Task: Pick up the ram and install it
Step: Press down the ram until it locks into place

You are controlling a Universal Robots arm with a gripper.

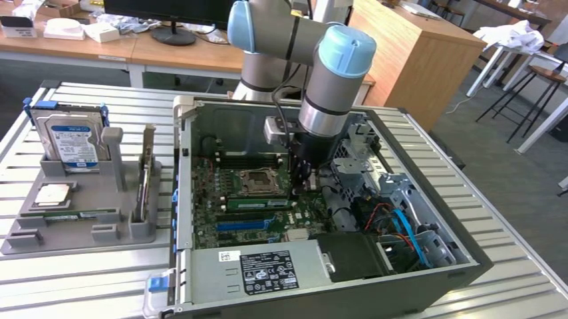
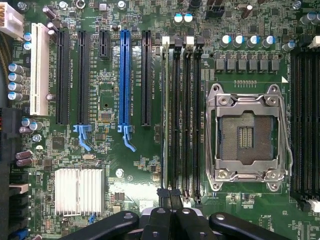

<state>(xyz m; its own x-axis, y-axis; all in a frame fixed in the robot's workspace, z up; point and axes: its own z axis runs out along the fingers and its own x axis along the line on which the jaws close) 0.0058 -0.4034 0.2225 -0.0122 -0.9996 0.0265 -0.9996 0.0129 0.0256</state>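
Note:
The ram (image 1: 257, 203) is a long green stick standing in a memory slot of the motherboard, beside the CPU socket (image 1: 257, 181). In the wrist view the ram (image 2: 168, 125) shows edge-on in the outermost of the black slots, running away from my fingertips. My gripper (image 1: 304, 186) reaches down inside the open computer case and hangs over one end of the stick. In the wrist view my gripper (image 2: 170, 214) has its dark fingers (image 2: 159, 217) shut together right at the near end of that slot. Contact with the stick cannot be made out.
A grey holder (image 1: 53, 232) on the exterior view's left carries a hard drive (image 1: 73, 143), an upright expansion card (image 1: 145, 176) and a thin green stick (image 1: 71, 215). The case walls (image 1: 443, 219), cables and the power supply (image 1: 257, 269) crowd the arm.

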